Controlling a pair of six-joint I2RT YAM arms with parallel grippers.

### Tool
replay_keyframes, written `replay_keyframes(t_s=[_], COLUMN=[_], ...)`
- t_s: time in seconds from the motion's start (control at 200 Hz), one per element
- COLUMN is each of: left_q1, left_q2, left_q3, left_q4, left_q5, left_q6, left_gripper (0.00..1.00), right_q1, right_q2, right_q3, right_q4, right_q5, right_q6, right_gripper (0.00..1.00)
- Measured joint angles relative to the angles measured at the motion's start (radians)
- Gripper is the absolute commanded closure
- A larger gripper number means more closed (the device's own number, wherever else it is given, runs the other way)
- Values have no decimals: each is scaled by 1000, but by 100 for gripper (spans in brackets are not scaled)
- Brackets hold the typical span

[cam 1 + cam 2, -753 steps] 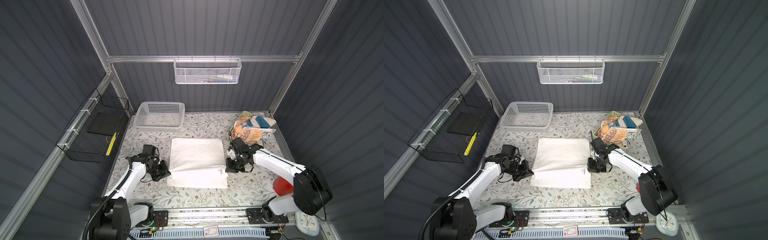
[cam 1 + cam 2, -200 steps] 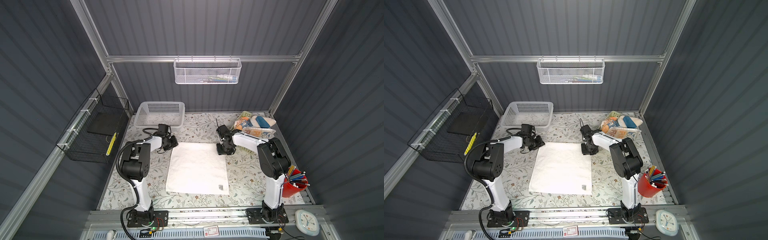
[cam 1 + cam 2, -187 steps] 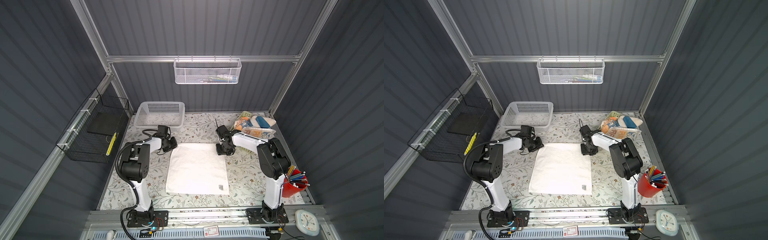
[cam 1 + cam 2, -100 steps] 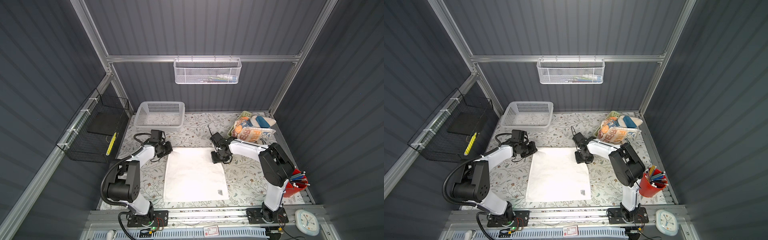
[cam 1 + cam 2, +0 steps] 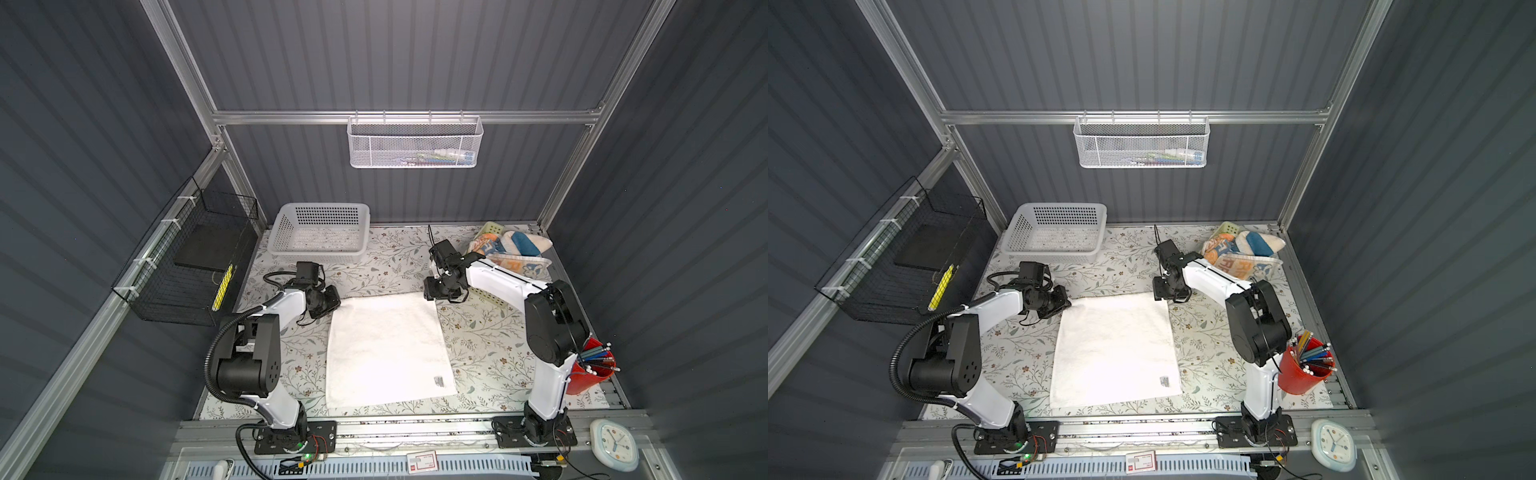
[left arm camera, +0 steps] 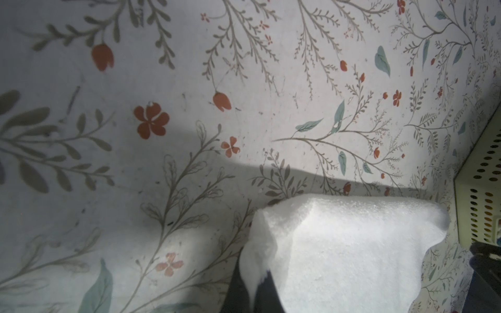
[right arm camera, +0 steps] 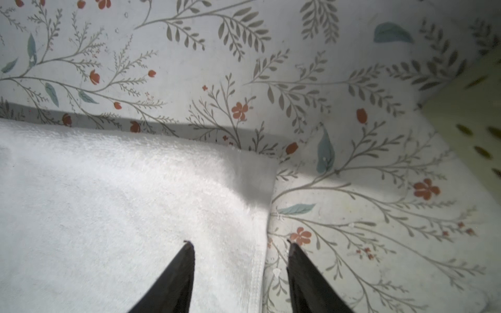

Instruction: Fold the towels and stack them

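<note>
A plain white towel (image 5: 386,349) (image 5: 1115,349) lies spread flat in the middle of the flowered table cover in both top views. My left gripper (image 5: 332,301) (image 5: 1065,305) is at its far left corner, shut on a pinch of that corner (image 6: 254,281). At the far right corner my right gripper (image 5: 432,293) (image 5: 1160,293) is open. In the right wrist view (image 7: 240,249) one finger is over the towel (image 7: 135,203), the other over the table, and the side hem runs between them. The coloured towels (image 5: 511,251) (image 5: 1241,253) lie heaped at the back right.
A white laundry basket (image 5: 320,239) stands at the back left. A pale green perforated bin (image 5: 492,230) (image 6: 485,189) sits under the heap. A red pencil cup (image 5: 590,370) is by the right arm's base. A black wire basket (image 5: 187,266) hangs on the left wall.
Both grippers went from the towel's sides to its far corners, and the towel now lies opened flat. In the last second the left shut on its corner and the right jaws widened.
</note>
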Motion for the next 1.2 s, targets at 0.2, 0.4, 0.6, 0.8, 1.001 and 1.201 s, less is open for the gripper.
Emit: replay_keyframes(t_s=[0.2, 0.4, 0.6, 0.8, 1.001, 1.201], left_q1=[0, 0, 0, 0, 0, 1], left_q2=[23, 76, 107, 110, 120, 120], left_q3=[1, 24, 49, 60, 95, 120], left_q4=[3, 5, -2, -7, -11, -27], left_q5=[14, 72, 87, 87, 87, 131], left_q6=[0, -5, -4, -4, 4, 66], left_gripper=[100, 100, 100, 100, 100, 100], right_q1=[3, -12, -48, -61, -63, -65], right_q2=[85, 89, 98, 165, 211, 205], right_q3=[37, 45, 101, 158, 169, 172], right_q4=[-23, -56, -72, -73, -70, -57], right_q5=[-15, -34, -43, -57, -80, -90], right_q6=[-11, -26, -40, -49, -49, -67], right_gripper=[42, 42, 41, 48, 73, 91])
